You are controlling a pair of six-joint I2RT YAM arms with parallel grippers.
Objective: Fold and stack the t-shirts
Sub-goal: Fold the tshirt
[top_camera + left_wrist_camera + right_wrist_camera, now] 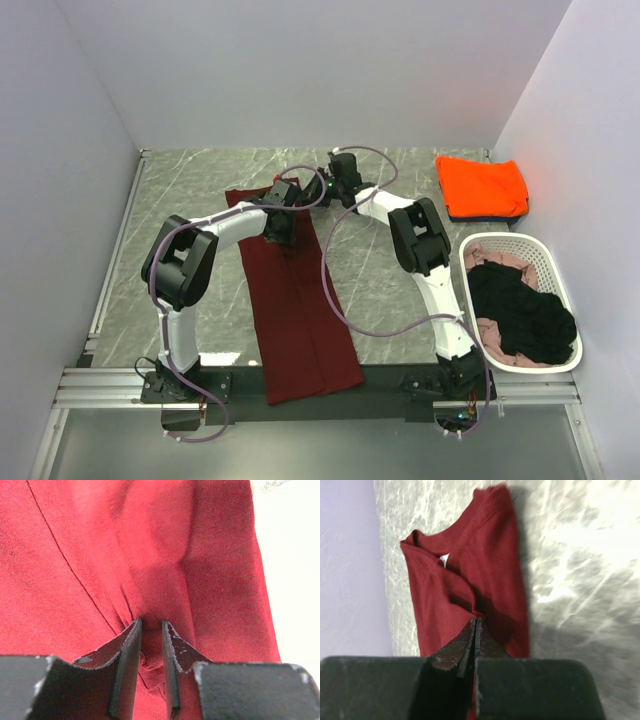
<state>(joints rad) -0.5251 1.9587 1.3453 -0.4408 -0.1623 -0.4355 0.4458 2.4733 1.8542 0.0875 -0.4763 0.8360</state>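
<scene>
The maroon t-shirt (300, 310) lies folded lengthwise into a long narrow strip down the middle of the table (200, 190). Its hem end reaches the near edge and laps over it, between the two arm bases. Along the right edge, toward the near corner, stands a white basket (560, 275). It holds a crumpled black t-shirt (520, 315) with a pale pink t-shirt (492, 332) showing beneath and around it.

Farther in, both grippers are on the strip's far end. The left gripper (280, 232) is down on the cloth near the middle of the strip's width. In the left wrist view its jaws stand a narrow gap apart with a ridge of maroon cloth pinched up between them, creases running away from the tips (151, 624). The right gripper (328, 190) sits just beyond it, at the strip's far right corner. In the right wrist view its jaws (475, 621) are pressed tight together on a pucker of the same shirt. Beyond them are the collar and a small white label (443, 560).

In the far right corner a folded orange t-shirt (482, 185) rests on a folded dark blue t-shirt (490, 216), only the lower one's near edge showing.
</scene>
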